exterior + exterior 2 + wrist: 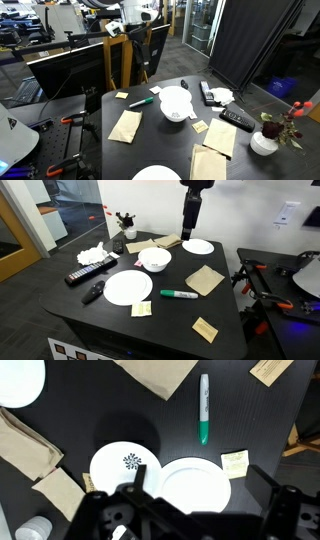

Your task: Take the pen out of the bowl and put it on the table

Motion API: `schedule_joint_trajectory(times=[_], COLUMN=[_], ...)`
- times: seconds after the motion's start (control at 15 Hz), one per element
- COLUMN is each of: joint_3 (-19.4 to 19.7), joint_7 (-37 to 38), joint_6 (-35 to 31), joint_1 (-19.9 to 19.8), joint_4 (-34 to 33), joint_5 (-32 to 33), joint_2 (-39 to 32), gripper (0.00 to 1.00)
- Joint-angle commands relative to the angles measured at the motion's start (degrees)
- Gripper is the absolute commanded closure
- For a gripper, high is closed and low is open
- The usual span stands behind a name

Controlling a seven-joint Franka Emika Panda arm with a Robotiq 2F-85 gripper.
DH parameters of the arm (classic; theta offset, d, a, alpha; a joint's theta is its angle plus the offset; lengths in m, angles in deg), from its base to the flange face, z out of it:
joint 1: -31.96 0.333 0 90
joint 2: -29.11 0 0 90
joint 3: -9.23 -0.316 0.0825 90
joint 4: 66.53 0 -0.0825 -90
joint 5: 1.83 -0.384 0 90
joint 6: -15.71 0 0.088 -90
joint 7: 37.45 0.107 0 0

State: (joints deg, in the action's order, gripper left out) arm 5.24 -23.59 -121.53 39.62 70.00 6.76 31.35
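Observation:
The white pen (180, 294) with a green cap lies flat on the dark table (170, 315), outside the bowl; it also shows in an exterior view (140, 102) and in the wrist view (204, 407). The white bowl (154, 258) stands near the table's middle with nothing in it; in the wrist view (125, 465) a dark snowflake mark shows on its bottom. My gripper (191, 238) hangs well above the table's back part. In the wrist view the gripper (200, 478) is open and holds nothing.
A flat white plate (128, 287) sits beside the bowl and another plate (198, 247) near the back. Brown napkins (205, 279), yellow notes (141, 309), a black remote (90, 275), crumpled tissue (92, 253) and a flower vase (127, 225) lie around.

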Motion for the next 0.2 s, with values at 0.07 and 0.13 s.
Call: schedule_joint_trajectory(times=[0.07, 0.13], joint_3=[-0.8, -0.8], joint_7=[-0.1, -0.1], joint_6=[0.2, 0.2], joint_1=[-1.0, -1.0], joint_4=[0.1, 0.2], joint_5=[-0.1, -0.1], joint_2=[0.3, 0.3], gripper=[0.0, 0.0])
